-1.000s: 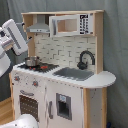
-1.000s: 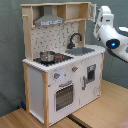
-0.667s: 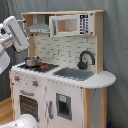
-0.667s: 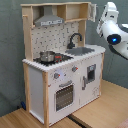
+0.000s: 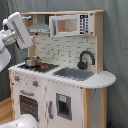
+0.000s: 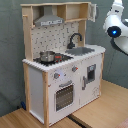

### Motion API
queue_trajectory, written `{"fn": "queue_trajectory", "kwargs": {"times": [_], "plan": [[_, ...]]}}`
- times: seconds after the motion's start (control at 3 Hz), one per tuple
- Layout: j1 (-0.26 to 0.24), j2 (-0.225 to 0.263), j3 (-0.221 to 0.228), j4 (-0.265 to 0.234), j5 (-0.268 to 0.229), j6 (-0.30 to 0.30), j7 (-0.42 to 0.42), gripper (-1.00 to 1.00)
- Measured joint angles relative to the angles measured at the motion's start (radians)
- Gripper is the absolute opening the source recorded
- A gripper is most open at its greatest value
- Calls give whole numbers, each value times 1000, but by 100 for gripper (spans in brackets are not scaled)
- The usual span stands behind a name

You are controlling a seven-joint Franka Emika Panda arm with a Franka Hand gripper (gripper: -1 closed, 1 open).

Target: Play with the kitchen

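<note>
White panels and pale wood make up the kitchen [image 5: 60, 70], a tall toy unit standing on a wooden floor [image 6: 105, 107] before a grey curtain. A small metal pot [image 5: 32, 61] sits on the black hob at one end of the counter, a likely first thing to lift or stir. Next to the hob, a grey sink [image 5: 74, 74] lies under a curved black faucet [image 5: 85, 59]. Below are 2 knobs and an oven door [image 6: 64, 96]; above are a range hood [image 6: 48, 21] and a dotted backsplash.

The robot arm [image 5: 16, 31] hangs raised at the first exterior view's left, near the hood, above and just beside the pot, touching nothing. Its end effector stands open, pointing roughly sideways; the fingers are visible in the first exterior view. The kitchen lies mostly below the arm.
</note>
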State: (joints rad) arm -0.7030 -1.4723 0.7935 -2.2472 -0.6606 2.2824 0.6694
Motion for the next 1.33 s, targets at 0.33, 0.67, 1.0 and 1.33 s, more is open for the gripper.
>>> {"fn": "queue_trajectory", "kwargs": {"times": [0.33, 0.67, 1.0, 1.33], "plan": [[-1, 41, -21, -2, 0, -22, -97, 100], [-2, 90, -27, -7, 0, -45, -182, 100], [-1, 125, -38, -21, 1, -81, -270, 100], [-1, 136, -59, -43, 5, -113, -362, 100]]}}
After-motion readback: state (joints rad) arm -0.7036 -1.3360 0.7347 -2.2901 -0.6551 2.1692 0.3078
